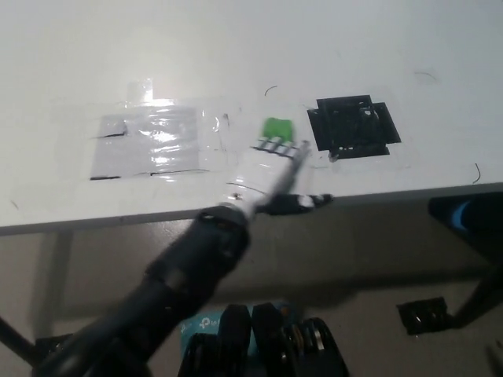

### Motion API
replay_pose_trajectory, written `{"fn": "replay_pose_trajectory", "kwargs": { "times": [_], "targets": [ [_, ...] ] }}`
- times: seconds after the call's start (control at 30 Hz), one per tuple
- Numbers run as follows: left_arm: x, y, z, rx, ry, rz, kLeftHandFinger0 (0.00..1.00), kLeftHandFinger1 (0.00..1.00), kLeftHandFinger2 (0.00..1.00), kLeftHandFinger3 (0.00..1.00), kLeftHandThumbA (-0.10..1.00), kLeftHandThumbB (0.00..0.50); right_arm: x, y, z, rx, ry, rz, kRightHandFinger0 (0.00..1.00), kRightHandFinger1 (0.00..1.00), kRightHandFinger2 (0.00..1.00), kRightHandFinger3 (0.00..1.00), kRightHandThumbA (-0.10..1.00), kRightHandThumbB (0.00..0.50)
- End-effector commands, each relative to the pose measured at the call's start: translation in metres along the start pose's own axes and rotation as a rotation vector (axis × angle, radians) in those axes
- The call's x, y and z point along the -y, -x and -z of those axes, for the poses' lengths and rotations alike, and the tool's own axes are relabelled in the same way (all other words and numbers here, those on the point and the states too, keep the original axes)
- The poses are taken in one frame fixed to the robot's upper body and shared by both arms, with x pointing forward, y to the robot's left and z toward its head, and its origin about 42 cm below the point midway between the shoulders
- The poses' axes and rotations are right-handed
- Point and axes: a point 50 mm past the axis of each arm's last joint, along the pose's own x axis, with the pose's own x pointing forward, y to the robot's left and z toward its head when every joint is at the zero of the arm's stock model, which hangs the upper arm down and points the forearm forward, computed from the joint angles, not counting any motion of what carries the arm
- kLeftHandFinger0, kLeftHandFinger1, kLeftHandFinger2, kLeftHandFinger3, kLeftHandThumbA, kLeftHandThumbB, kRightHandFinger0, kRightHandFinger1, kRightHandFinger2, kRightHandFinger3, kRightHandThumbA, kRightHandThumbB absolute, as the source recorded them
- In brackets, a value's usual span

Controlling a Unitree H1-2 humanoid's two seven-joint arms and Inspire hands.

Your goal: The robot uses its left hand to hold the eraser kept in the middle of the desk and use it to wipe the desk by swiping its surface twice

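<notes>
A small green eraser (277,127) lies on the white desk (236,55), between a clear tape patch and a black square. My white left hand (269,167) reaches over the desk's front edge. Its fingertips (277,145) rest on the eraser's near side and cover that part of it. The thumb sticks out to the right along the desk edge. The picture is a little blurred around the hand. My right hand does not show.
A shiny clear tape patch (149,141) lies left of the eraser. A black taped square (354,127) lies to its right. Thin pen marks dot the desk. The desk's front edge (118,221) runs across the picture, with floor below it.
</notes>
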Motion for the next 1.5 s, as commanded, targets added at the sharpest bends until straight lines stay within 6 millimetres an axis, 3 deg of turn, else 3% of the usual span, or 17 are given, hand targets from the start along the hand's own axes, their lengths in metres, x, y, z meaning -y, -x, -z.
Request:
{"fn": "replay_pose_trajectory", "kwargs": {
  "times": [0.0, 0.1, 0.17, 0.5, 0.53, 0.6, 0.73, 0.87, 0.97, 1.1, 1.3, 1.33, 1.47],
  "targets": [
    [0.049, 0.048, 0.070, -0.191, 0.076, 0.269, 1.00, 1.00, 1.00, 1.00, 1.00, 0.388, 0.008, -0.003, -0.012, 0.078, -0.029, 0.027, 1.00, 1.00, 1.00, 1.00, 1.00, 0.109],
    [0.044, 0.054, 0.089, -0.234, 0.082, 0.256, 1.00, 1.00, 1.00, 1.00, 1.00, 0.379, 0.009, -0.003, -0.012, 0.090, -0.026, 0.034, 1.00, 1.00, 1.00, 1.00, 1.00, 0.081],
    [0.043, 0.058, 0.098, -0.258, 0.093, 0.251, 1.00, 1.00, 1.00, 1.00, 1.00, 0.378, 0.009, -0.003, -0.012, 0.080, -0.040, 0.041, 1.00, 1.00, 1.00, 1.00, 1.00, 0.106],
    [0.057, 0.110, 0.155, -0.413, 0.153, 0.244, 1.00, 1.00, 1.00, 1.00, 1.00, 0.370, 0.013, -0.005, -0.011, 0.097, -0.040, 0.037, 1.00, 1.00, 1.00, 1.00, 1.00, 0.082],
    [0.059, 0.116, 0.161, -0.426, 0.158, 0.242, 1.00, 1.00, 1.00, 1.00, 1.00, 0.357, 0.013, -0.004, -0.012, 0.088, -0.049, 0.029, 1.00, 1.00, 1.00, 1.00, 1.00, 0.096],
    [0.062, 0.123, 0.166, -0.442, 0.167, 0.242, 1.00, 1.00, 1.00, 1.00, 1.00, 0.360, 0.015, -0.005, -0.012, 0.088, -0.060, 0.036, 1.00, 1.00, 1.00, 1.00, 1.00, 0.085],
    [0.074, 0.152, 0.183, -0.500, 0.205, 0.240, 1.00, 1.00, 1.00, 1.00, 1.00, 0.310, 0.016, -0.005, -0.012, 0.092, -0.050, 0.046, 1.00, 1.00, 1.00, 1.00, 1.00, 0.045],
    [0.084, 0.170, 0.191, -0.535, 0.181, 0.280, 1.00, 1.00, 1.00, 1.00, 1.00, 0.292, 0.016, -0.004, -0.011, 0.091, -0.049, 0.051, 1.00, 1.00, 1.00, 1.00, 1.00, 0.034],
    [0.087, 0.172, 0.191, -0.547, 0.180, 0.296, 1.00, 1.00, 1.00, 1.00, 1.00, 0.285, 0.019, -0.005, -0.013, 0.090, -0.043, 0.065, 1.00, 1.00, 1.00, 1.00, 1.00, 0.041],
    [0.089, 0.174, 0.190, -0.529, 0.205, 0.294, 1.00, 1.00, 1.00, 1.00, 1.00, 0.323, 0.017, -0.006, -0.014, 0.095, -0.057, 0.069, 1.00, 1.00, 1.00, 1.00, 1.00, 0.055],
    [0.082, 0.160, 0.178, -0.487, 0.222, 0.252, 1.00, 1.00, 1.00, 1.00, 1.00, 0.311, 0.017, -0.006, -0.014, 0.105, -0.038, 0.053, 1.00, 1.00, 1.00, 1.00, 1.00, 0.040],
    [0.075, 0.153, 0.173, -0.472, 0.242, 0.230, 1.00, 1.00, 1.00, 1.00, 1.00, 0.285, 0.017, -0.008, -0.015, 0.099, -0.049, 0.061, 1.00, 1.00, 1.00, 1.00, 1.00, 0.053],
    [0.060, 0.140, 0.167, -0.434, 0.261, 0.155, 1.00, 1.00, 1.00, 1.00, 1.00, 0.295, 0.017, -0.007, -0.017, 0.102, -0.038, 0.046, 1.00, 1.00, 1.00, 1.00, 1.00, 0.048]
  ]
}}
